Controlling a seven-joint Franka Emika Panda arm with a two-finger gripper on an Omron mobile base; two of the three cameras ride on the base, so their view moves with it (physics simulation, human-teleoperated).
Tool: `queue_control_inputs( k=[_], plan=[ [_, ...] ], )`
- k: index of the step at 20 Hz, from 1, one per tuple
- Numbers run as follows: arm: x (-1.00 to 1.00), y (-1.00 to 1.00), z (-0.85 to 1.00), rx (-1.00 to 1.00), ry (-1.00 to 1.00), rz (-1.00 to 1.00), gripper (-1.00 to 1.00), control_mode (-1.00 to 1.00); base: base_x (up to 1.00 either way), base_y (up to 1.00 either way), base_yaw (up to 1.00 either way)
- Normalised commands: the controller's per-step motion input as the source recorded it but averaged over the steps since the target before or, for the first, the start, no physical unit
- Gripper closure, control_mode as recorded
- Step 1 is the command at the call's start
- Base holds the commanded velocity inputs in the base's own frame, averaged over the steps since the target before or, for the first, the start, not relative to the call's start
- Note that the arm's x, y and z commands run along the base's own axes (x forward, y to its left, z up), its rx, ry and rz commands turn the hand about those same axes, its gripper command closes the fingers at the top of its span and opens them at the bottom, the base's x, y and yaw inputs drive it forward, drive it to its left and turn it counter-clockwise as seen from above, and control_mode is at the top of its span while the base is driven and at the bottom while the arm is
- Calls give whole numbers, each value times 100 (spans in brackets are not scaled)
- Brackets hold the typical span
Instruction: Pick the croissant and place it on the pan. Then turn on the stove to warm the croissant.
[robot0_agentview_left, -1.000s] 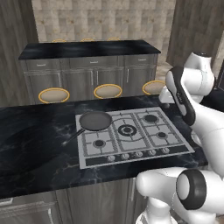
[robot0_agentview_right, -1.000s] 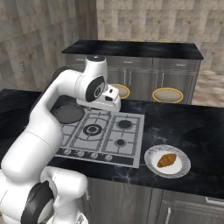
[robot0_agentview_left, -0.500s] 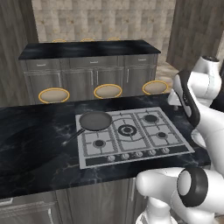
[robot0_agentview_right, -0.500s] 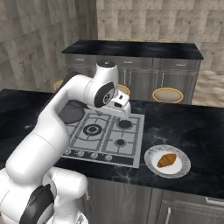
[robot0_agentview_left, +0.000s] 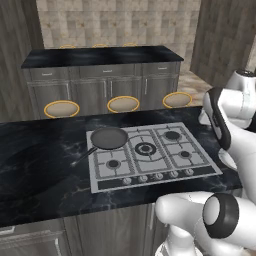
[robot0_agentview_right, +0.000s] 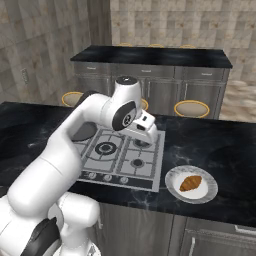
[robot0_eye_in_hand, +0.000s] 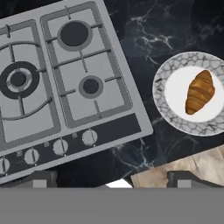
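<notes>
Since a second ago I have swung the arm rightward across the stove: in the right base view the hand sat over the back left burners then, and it now hangs above the right edge of the stove, nearer the plate. The base has not driven; table, stove and plate sit where they did.

Left to right, right base view. The pan rests on the back left burner, its long handle pointing out over the dark marble table toward the left; in this view the arm hides most of it, while the left base view shows it whole and empty. Next comes the stove, flat and silver-grey, with its row of knobs along the front edge. The end effector is over the stove's back right corner, well above the surface. Further right, the white plate stands on the table just beside the stove's front right corner, apart from it. The croissant lies in the middle of the plate, untouched.

Hand view: the two fingertips stand wide apart at the bottom edge with nothing between them, so the end effector is released. The croissant is at upper right of this view.
</notes>
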Motion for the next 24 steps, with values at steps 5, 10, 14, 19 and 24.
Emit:
queue_control_inputs(
  k=[5,10,14,19,24],
  plan=[
    [-3,-32,-8,-2,0,-7,-100,-100,0,0,0],
    [-1,-37,-7,0,0,-6,-100,-100,0,0,0],
    [0,-44,-8,0,0,-6,-100,-100,0,0,0],
    [0,-39,-16,0,0,-6,-100,-100,0,0,0],
    [0,-33,-26,0,0,-7,-100,-100,0,0,0]
  ],
)
